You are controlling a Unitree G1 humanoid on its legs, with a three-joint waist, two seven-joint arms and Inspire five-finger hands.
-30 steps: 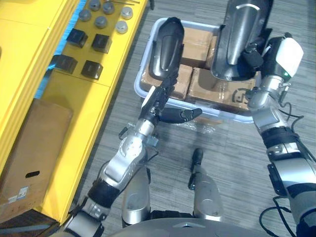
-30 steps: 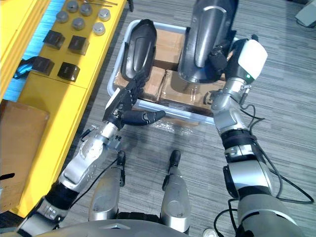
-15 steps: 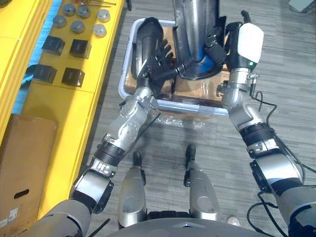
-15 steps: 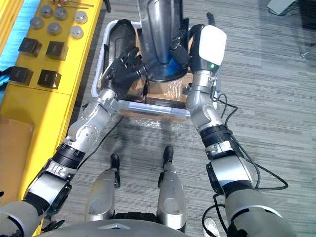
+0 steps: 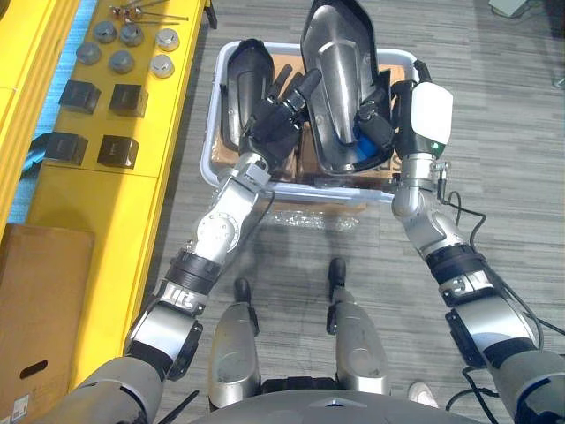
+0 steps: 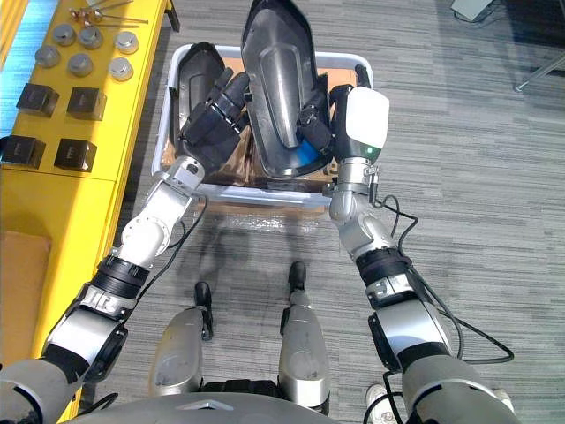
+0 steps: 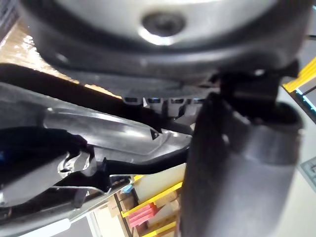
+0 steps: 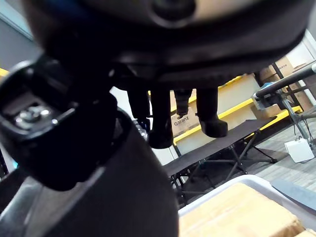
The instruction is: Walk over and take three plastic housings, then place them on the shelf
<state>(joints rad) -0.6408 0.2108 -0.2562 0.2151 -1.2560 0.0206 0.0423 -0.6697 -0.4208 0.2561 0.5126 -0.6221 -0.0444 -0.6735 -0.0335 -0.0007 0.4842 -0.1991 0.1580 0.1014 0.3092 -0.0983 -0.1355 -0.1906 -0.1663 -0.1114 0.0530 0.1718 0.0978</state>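
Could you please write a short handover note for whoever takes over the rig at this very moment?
Right hand: shut on the large housing, held over the bin.
Left hand: open, fingers straight, between that housing and a second housing lying in the bin on the cardboard boxes.
Done: one housing is grasped. None is on the yellow shelf, which carries black blocks and grey round parts.
Left: take the others, walk to the shelf, and place all three. I cannot make out a third housing.
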